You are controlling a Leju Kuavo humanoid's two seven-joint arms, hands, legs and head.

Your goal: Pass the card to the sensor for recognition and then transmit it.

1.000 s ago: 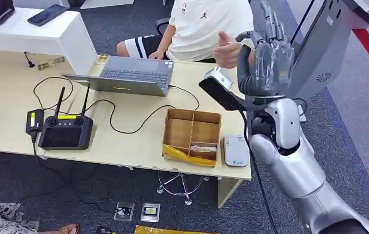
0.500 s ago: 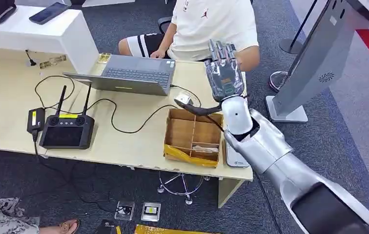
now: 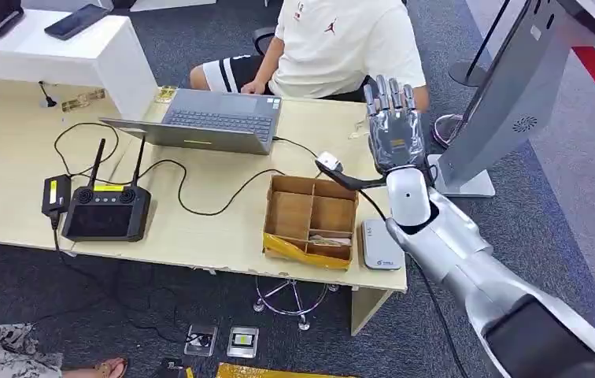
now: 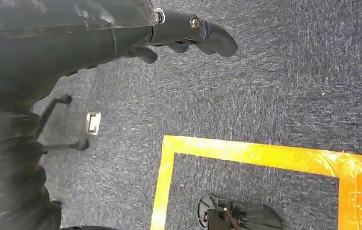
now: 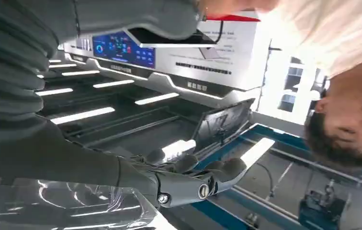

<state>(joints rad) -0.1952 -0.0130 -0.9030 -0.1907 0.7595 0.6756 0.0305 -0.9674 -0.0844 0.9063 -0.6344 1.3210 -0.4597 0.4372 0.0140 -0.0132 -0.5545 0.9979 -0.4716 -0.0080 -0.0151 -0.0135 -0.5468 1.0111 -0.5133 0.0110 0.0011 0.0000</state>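
Right hand (image 3: 393,130) up over the far edge of the surface (image 3: 11,157), fingers straight and apart, holding nothing. Left hand (image 4: 188,33) low over the floor, loose, holding nothing. Cannot tell where the card is; maybe the pale thing in the box (image 3: 310,185) beside the sensor (image 3: 381,244). Could bump the person (image 3: 341,47) or knock the box when reaching down.

We see the desk (image 3: 11,157) bearing a laptop (image 3: 208,120), remote controller (image 3: 107,209), divided wooden box (image 3: 310,219) and white card reader (image 3: 380,244).

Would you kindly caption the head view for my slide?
Right hand raised open over the desk toward a seated person.
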